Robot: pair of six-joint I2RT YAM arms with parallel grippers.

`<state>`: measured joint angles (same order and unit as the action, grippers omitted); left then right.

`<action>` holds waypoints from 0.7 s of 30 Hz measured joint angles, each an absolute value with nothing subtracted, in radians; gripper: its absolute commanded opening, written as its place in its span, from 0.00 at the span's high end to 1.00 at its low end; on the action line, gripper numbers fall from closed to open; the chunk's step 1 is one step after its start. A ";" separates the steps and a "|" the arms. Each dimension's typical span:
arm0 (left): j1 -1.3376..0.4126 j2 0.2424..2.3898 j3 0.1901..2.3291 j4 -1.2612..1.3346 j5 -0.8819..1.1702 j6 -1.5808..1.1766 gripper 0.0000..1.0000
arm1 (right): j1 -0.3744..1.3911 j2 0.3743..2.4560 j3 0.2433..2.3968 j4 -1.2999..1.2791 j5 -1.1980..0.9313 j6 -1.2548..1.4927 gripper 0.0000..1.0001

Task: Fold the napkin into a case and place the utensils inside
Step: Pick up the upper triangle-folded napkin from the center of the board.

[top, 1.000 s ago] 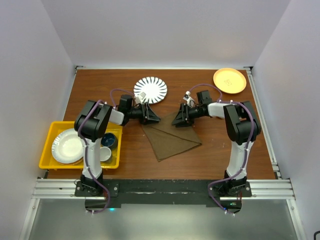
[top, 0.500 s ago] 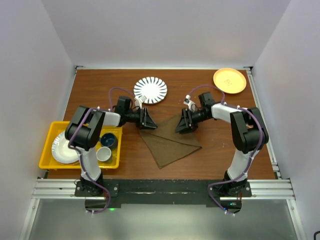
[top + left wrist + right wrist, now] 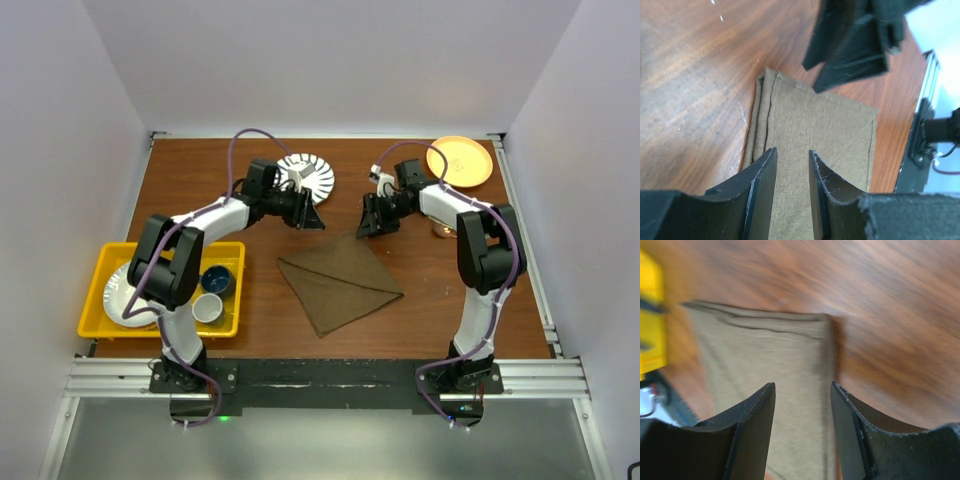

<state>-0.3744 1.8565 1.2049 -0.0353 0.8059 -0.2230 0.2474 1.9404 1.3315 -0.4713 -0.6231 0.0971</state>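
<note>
- At the middle of the wooden table (image 3: 200, 170): napkin (image 3: 340, 285), olive-brown, folded flat into a square lying cornerwise, one diagonal crease showing
- Beyond its far corner, to the left: left gripper (image 3: 312, 218), jaws slightly parted, nothing between them, clear of the cloth
- To the right: right gripper (image 3: 365, 228), jaws spread, likewise empty, facing the left one
- Far side: striped plate (image 3: 308, 172); orange plate (image 3: 459, 161)
- Left edge: yellow tray (image 3: 95, 290) holding white plate (image 3: 125, 300), blue bowl (image 3: 217, 280), cup (image 3: 207, 308)
</note>
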 measured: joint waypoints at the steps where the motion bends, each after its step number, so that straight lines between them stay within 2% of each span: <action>1: -0.379 1.856 1.205 -0.046 0.802 -0.213 0.63 | 0.247 1.960 1.332 -0.477 -0.610 0.093 0.48; 5: -0.385 1.857 1.205 -0.065 0.794 -0.184 0.61 | 0.247 2.008 1.333 -0.498 -0.595 0.084 0.52; 13: -0.384 1.858 1.205 -0.070 0.795 -0.156 0.53 | 0.247 2.046 1.343 -0.485 -0.666 0.062 0.68; 18: -0.381 1.868 1.206 -0.088 0.803 -0.123 0.48 | 0.248 2.090 1.375 -0.486 -0.719 0.038 1.00; 21: -0.379 1.868 1.206 -0.094 0.805 -0.085 0.38 | 0.247 2.096 1.378 -0.488 -0.729 0.012 1.00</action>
<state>-0.3790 1.8683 1.2064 -0.0940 0.8051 -0.0849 0.2474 2.0956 1.3781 -0.4881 -0.7292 0.0120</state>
